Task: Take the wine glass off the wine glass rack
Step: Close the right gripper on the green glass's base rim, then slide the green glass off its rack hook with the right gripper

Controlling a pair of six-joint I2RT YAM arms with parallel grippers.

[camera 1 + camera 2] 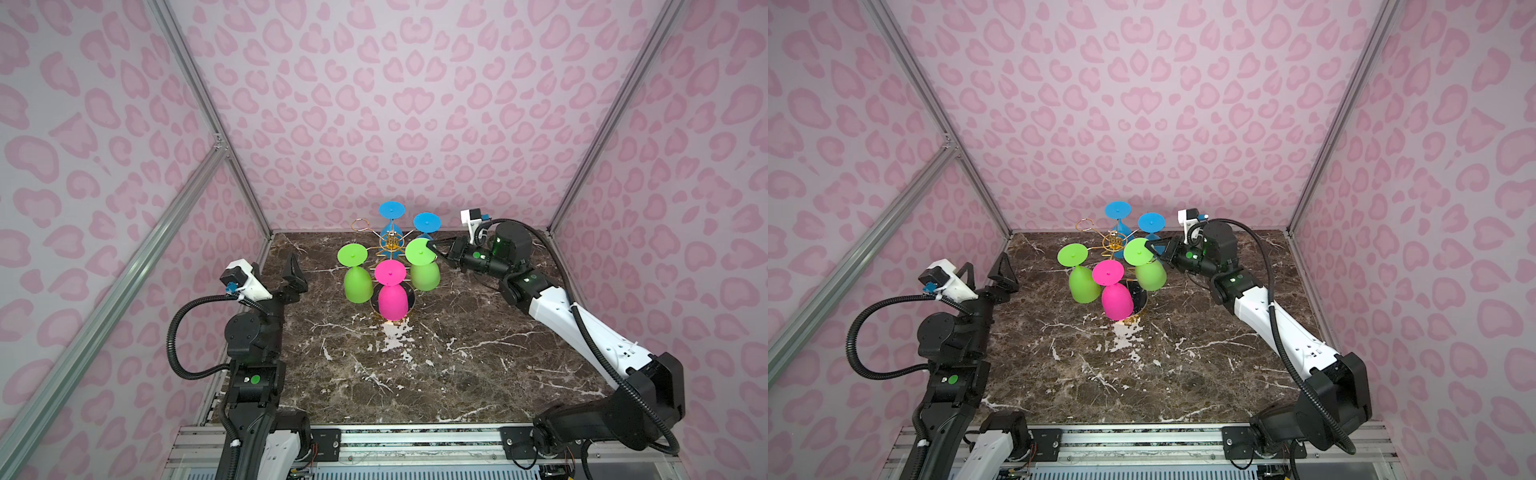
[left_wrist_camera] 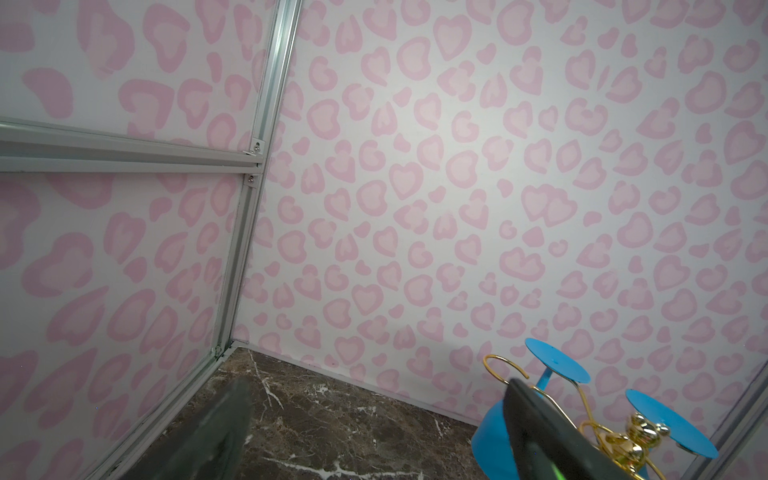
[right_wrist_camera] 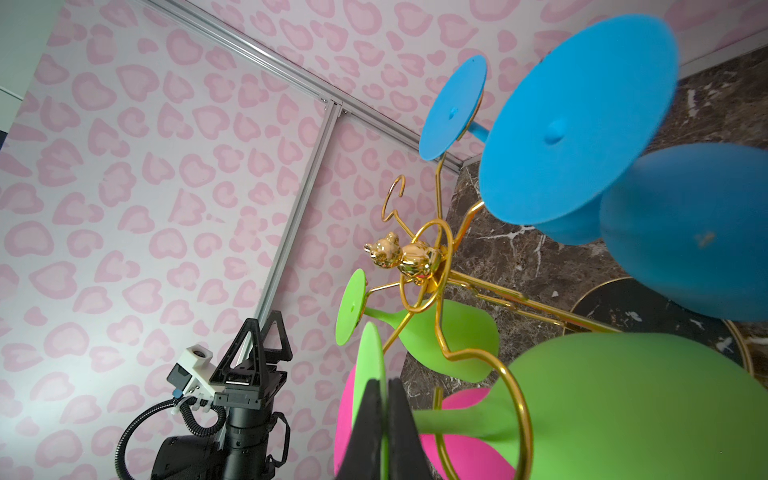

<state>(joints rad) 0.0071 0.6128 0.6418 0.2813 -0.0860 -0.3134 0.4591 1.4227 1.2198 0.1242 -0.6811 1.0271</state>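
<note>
One green wine glass (image 1: 424,274) hung upside down in a loop on the right side of the wine glass rack (image 1: 392,242), at the back of the counter (image 1: 436,374) — the right gripper (image 1: 430,250) had its jaws clenched on the glass's foot. The left gripper (image 1: 986,272) hovered well apart, jaws released.

left arm (image 1: 249,332): black jointed casings, round green sticker (image 1: 255,379), ribbed black cable hose (image 1: 203,299), white wrist camera (image 1: 245,278) with blue plug (image 1: 228,286). left gripper (image 1: 987,266): black triangular open-frame jaws. right arm (image 1: 548,309): white shell, black joints.
</note>
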